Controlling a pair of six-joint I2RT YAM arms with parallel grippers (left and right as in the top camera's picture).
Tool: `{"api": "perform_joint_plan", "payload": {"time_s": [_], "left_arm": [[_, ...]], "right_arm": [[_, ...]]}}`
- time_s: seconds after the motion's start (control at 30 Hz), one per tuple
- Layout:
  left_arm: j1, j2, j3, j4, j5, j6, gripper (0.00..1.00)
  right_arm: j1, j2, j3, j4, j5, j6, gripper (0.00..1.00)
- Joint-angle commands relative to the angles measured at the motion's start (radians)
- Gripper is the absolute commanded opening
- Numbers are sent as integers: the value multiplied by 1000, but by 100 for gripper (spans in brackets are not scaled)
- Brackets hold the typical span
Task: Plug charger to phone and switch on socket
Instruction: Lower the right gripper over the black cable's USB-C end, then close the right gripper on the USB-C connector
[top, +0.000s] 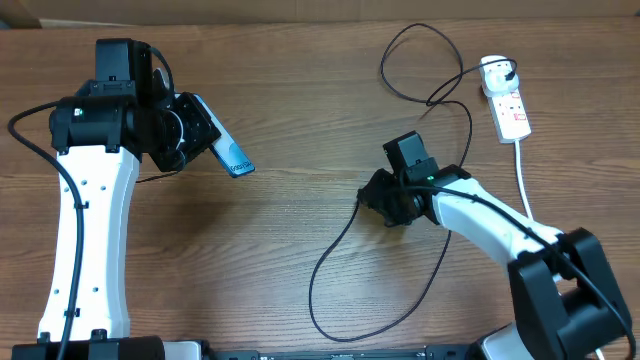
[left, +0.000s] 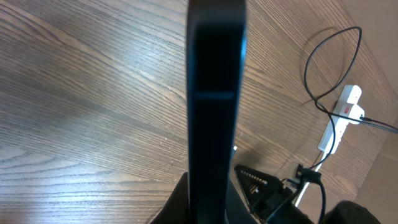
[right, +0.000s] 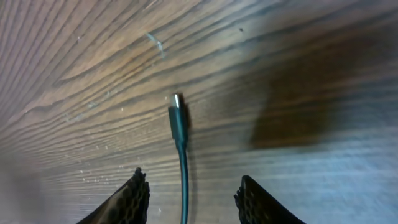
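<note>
The phone (left: 214, 93), slim and slick, stands edge-on clamped in my left pincer (top: 200, 132) above the desk (right: 298, 62), while my right pincer (right: 194, 186) hangs open astride the limp, light charger (right: 178, 124) lying there, which I'd pinch just behind its stiff tip.

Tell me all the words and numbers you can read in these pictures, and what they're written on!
No text here is clear enough to quote.
On the phone: tiny dark writing on its blue screen, too small to read.
On the socket: red marks, too blurred to read.
In both wrist views: no writing at all.
</note>
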Motion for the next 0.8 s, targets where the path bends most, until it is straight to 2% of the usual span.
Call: {"api": "perform_joint_plan", "payload": {"time_s": [0.0, 0.77], "left_arm": [[4, -9, 13, 4, -2, 23, 4], [4, -9, 13, 5, -2, 23, 4]], "right_arm": [[5, 42, -4, 18, -10, 23, 42], [13, 129, -4, 74, -26, 72, 34]]}}
